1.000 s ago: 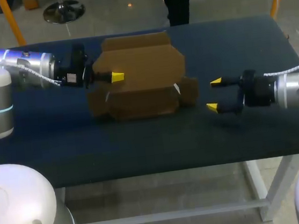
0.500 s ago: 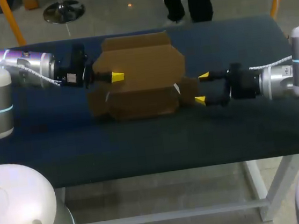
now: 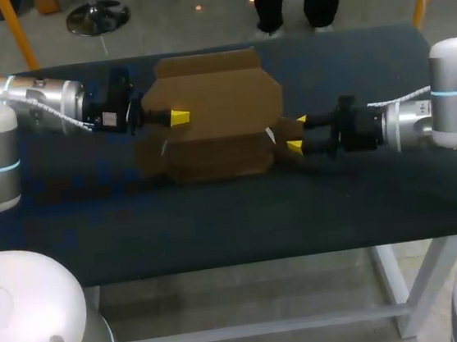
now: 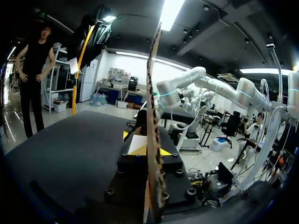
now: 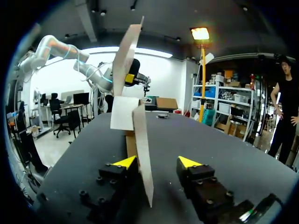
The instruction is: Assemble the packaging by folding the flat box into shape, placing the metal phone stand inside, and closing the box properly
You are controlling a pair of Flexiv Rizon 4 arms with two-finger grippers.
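The flat brown cardboard box [image 3: 217, 110] lies partly raised in the middle of the dark table. My left gripper [image 3: 177, 117] is shut on its left panel; in the left wrist view the cardboard edge [image 4: 152, 116] stands upright, pinched at my left gripper [image 4: 152, 150]. My right gripper [image 3: 297, 133] is at the box's right side flap [image 3: 288, 131]. In the right wrist view that flap [image 5: 140, 140] stands between the fingers of my right gripper [image 5: 156, 162], against one finger and with a gap to the other. No phone stand is in view.
The dark tabletop [image 3: 217, 213] runs from the box to the near edge. My left arm [image 3: 47, 101] lies along the far left, and my right arm [image 3: 421, 120] comes in low from the right.
My right arm has moved left to the box, and its fingers now straddle the right flap and stand closer together. The left arm and the box have stayed in place.
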